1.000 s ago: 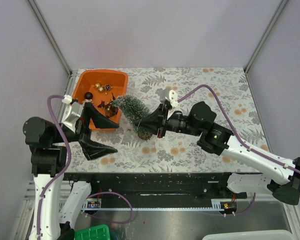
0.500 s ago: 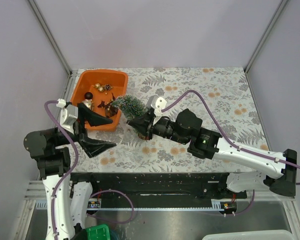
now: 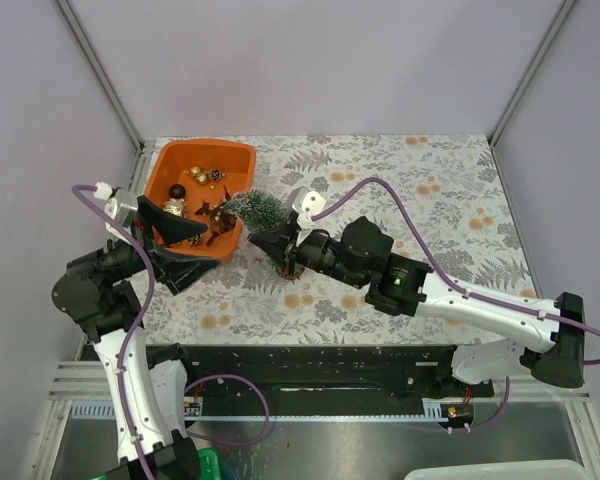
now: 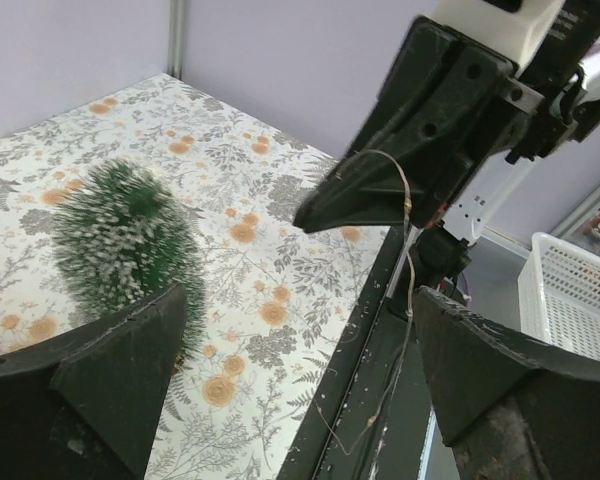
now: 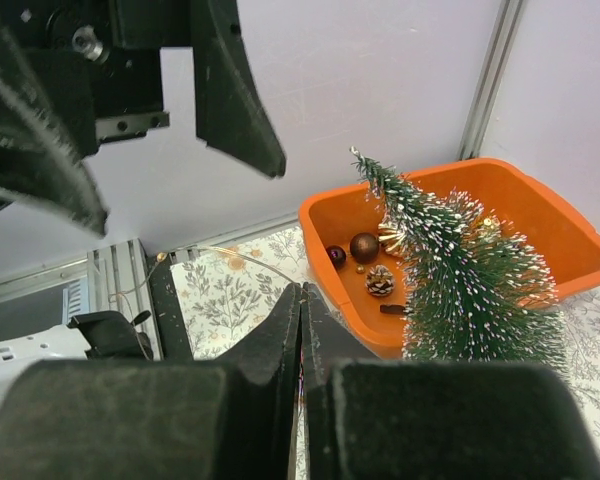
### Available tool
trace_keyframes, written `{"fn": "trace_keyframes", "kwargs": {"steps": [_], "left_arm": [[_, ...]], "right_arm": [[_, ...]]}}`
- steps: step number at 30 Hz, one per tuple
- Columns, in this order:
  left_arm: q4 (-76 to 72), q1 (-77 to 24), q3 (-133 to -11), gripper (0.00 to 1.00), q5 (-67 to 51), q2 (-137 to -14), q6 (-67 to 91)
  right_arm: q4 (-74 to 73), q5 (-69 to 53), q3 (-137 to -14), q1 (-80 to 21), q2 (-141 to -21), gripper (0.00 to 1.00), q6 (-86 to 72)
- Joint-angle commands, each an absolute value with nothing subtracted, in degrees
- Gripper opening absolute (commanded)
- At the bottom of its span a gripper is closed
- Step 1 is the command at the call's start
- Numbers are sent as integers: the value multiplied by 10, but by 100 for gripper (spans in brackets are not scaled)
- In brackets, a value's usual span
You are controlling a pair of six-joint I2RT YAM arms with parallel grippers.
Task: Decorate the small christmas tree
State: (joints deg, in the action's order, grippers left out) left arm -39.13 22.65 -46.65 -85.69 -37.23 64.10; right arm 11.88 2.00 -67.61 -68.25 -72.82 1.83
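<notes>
My right gripper, clamped on a thin wire, has slid up to the tree just right of the tray, and my left gripper gapes empty at the tray, so wrapping looks next.

Top view: small christmas tree lower half masked by right claw | orange tray near wall under left claw | ornaments too tiny to sort | right wrist: tree base lost behind claw finger | left wrist: tree blurred, foot behind finger
</notes>
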Motion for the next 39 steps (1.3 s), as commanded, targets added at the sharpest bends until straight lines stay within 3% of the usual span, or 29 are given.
{"fn": "trace_keyframes", "kwargs": {"steps": [1,7,12,20,24,25,28,30,33,35,39], "left_arm": [[-373,212,-445,99,-969,-309,631],[-277,163,-447,99,-969,-254,595],[-289,163,-444,98,-969,-241,575],[-331,204,-421,68,-968,-254,572],[-330,204,-417,45,-969,-257,576],[-329,202,-417,45,-969,-258,577],[-320,192,-421,56,-969,-262,577],[-316,185,-427,53,-969,-264,571],[-323,184,-435,19,-968,-272,562],[-334,185,-443,1,-969,-280,562],[-384,206,-468,0,-966,-324,588]], "right_arm": [[164,26,-690,-687,-734,0,11],[184,24,-683,-687,-735,0,15],[179,24,-689,-687,-725,0,25],[171,20,-687,-688,-711,0,20],[172,17,-698,-690,-714,0,22],[171,17,-703,-689,-718,0,23],[168,13,-719,-690,-732,0,27],[166,11,-732,-691,-741,0,29],[171,15,-738,-692,-746,0,32],[171,17,-741,-692,-744,0,33],[170,34,-729,-693,-737,0,39]]}}
